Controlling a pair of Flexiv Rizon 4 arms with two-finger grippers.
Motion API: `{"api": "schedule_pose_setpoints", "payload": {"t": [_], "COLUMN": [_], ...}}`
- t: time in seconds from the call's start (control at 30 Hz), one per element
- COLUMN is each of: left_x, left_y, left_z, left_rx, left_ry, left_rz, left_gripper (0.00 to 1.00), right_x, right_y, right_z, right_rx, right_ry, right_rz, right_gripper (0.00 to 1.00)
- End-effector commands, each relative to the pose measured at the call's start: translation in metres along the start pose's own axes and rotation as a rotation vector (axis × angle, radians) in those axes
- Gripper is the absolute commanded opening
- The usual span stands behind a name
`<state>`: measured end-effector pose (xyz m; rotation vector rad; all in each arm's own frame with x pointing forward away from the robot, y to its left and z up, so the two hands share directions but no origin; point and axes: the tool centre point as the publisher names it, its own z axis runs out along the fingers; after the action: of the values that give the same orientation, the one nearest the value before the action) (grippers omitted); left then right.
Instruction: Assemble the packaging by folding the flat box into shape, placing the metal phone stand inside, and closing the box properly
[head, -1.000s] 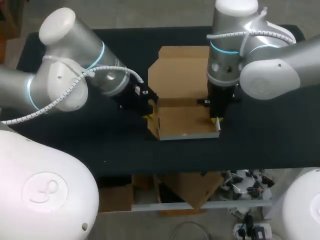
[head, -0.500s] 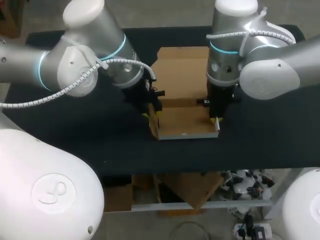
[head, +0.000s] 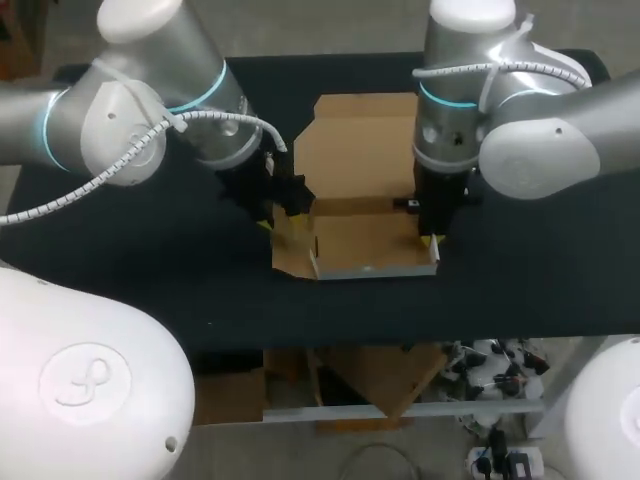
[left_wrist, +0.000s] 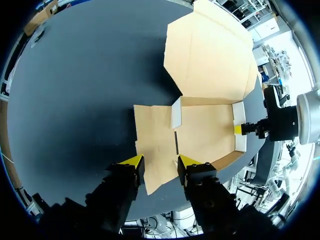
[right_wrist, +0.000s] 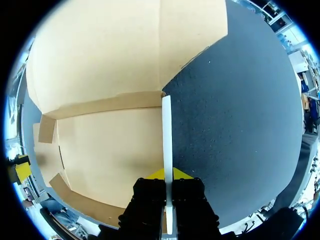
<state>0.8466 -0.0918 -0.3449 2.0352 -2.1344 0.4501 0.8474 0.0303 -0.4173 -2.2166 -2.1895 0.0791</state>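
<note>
Box: a brown cardboard box, partly folded, sits in the middle of the table, a little nearer its front edge than its back edge.
Lid panel: the wide lid panel lies flat behind the base and runs toward the table's back edge.
Front wall: the front wall stands upright along the side of the base facing the table's front edge, its pale cut edge showing.
Left side flap: the left side flap is folded outward and lies flat on the table, joined to the base along a crease.
Tab: a small pale tab stands up at the back left corner of the base.
Right side wall: the right side wall stands upright, seen edge-on from the right wrist.
Left gripper: the left gripper is over the outer end of the left side flap, its fingers spread wide with the flap's edge between them; they seem to hover just above it, though contact cannot be told.
Right gripper: the right gripper points straight down and pinches the right side wall, one finger on each face, near the box's front right corner.
Arms: the left arm comes in over the table's left half, and the right arm over its back right part.
</note>
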Motion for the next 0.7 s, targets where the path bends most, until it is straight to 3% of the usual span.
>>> {"api": "schedule_pose_setpoints", "payload": {"t": [0.03,0.4,0.7], "left_x": [-0.019,-0.05,-0.058], "left_y": [0.005,0.003,0.002], "left_z": [-0.004,0.007,0.024], "left_rx": [0.012,0.016,0.011], "left_ry": [0.084,0.161,0.213], "left_rz": [-0.001,-0.011,-0.015], "left_gripper": [0.42,0.35,0.3], "right_x": [0.0,0.0,0.0], "right_y": [0.0,0.0,0.0], "right_z": [0.0,0.0,0.0], "right_rx": [0.0,0.0,0.0], "right_ry": [-0.002,-0.002,-0.002], "right_rz": [0.001,0.001,0.001], "right_gripper": [0.0,0.0,0.0]}}
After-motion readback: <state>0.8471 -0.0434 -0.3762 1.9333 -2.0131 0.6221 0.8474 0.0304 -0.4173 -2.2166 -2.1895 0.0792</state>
